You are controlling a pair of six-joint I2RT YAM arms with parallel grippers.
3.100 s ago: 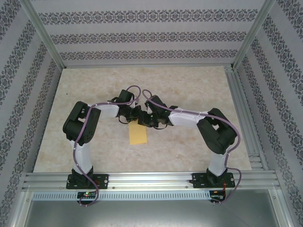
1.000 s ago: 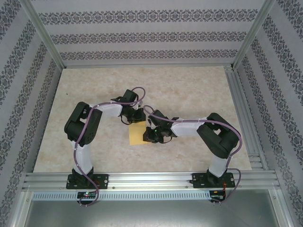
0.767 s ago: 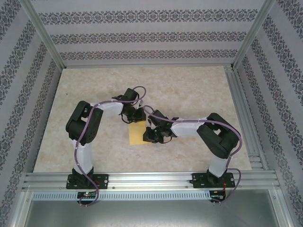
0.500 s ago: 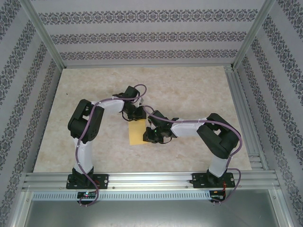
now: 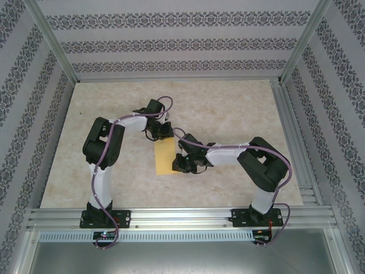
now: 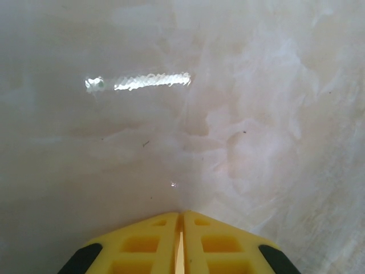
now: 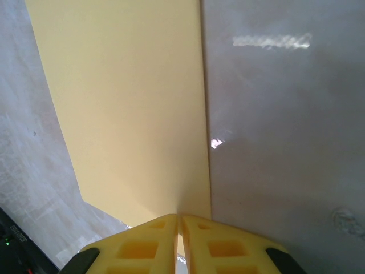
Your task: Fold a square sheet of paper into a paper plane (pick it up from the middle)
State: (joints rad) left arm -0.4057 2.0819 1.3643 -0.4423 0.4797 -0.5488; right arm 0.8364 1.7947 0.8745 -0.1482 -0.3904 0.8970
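Paper sheet (image 5: 164, 158), half-folded: closed right end effector (image 7: 178, 218) seems to be creasing its edge; left end effector (image 6: 181, 216) closed, empty. Corner folds next.

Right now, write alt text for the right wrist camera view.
A yellow-orange sheet of paper lies flat on a pale marbled table, its straight right edge running up the middle. The right gripper, yellow and shut, sits at the sheet's near end.
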